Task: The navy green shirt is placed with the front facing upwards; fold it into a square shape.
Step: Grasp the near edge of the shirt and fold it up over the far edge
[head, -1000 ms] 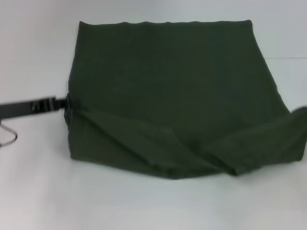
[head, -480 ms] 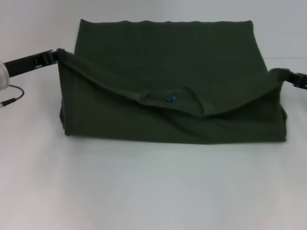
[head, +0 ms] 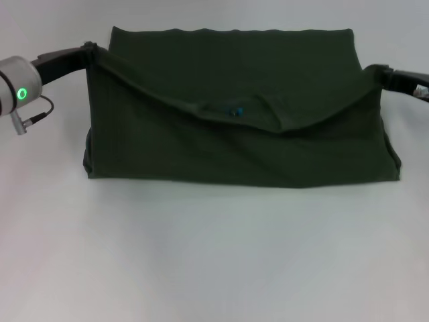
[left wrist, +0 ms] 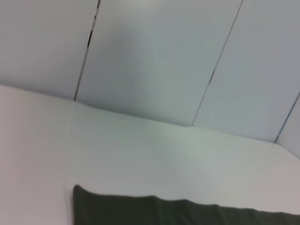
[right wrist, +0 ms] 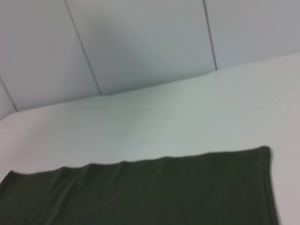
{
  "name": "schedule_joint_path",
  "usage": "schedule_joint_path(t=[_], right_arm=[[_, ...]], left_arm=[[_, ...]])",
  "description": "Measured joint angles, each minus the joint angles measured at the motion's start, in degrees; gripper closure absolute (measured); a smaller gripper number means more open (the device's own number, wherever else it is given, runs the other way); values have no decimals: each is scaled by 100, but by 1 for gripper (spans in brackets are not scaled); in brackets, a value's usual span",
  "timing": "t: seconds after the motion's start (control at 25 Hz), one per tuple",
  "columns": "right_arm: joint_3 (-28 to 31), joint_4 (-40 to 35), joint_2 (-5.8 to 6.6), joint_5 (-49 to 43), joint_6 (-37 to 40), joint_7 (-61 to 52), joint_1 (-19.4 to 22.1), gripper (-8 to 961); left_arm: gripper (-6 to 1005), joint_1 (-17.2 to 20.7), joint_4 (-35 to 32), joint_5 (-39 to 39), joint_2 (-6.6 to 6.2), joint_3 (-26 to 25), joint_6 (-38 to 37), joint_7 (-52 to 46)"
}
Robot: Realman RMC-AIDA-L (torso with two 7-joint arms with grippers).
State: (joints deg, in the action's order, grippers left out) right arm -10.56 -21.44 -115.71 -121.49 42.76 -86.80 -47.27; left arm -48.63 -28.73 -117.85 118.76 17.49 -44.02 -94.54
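The navy green shirt (head: 234, 144) lies on the white table, its near part lifted and carried toward the far hem. The collar with a small blue label (head: 236, 111) sags in the middle of the raised edge. My left gripper (head: 89, 51) is shut on the shirt's left corner and my right gripper (head: 375, 72) is shut on its right corner, both above the cloth. The far hem shows in the left wrist view (left wrist: 187, 213) and the right wrist view (right wrist: 140, 192). The chest letters are hidden.
The white table (head: 214, 255) stretches in front of the shirt. Grey wall panels (left wrist: 154, 61) stand behind the table's far edge. A cable (head: 37, 115) hangs from my left arm.
Both grippers have moved away from me with the shirt's corners. The near fold has swung up and over, and the collar with its blue label has come into sight.
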Motion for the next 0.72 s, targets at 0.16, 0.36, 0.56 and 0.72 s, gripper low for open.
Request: schedule_joint_path(t=[0.16, 0.36, 0.56, 0.72], right_arm=[[-361, 5, 6, 471, -266, 56, -28, 796], [-566, 116, 26, 690, -522, 69, -36, 790], [-578, 293, -1, 773, -834, 262, -66, 784], [-584, 505, -8, 1082, -1084, 615, -68, 778]], left_arm=[[968, -132, 202, 383, 9, 0, 268, 550], [968, -280, 413, 591, 15, -1, 574, 952], [968, -313, 557, 924, 109, 0, 838, 1382], [967, -315, 693, 1139, 143, -3, 972, 1657]])
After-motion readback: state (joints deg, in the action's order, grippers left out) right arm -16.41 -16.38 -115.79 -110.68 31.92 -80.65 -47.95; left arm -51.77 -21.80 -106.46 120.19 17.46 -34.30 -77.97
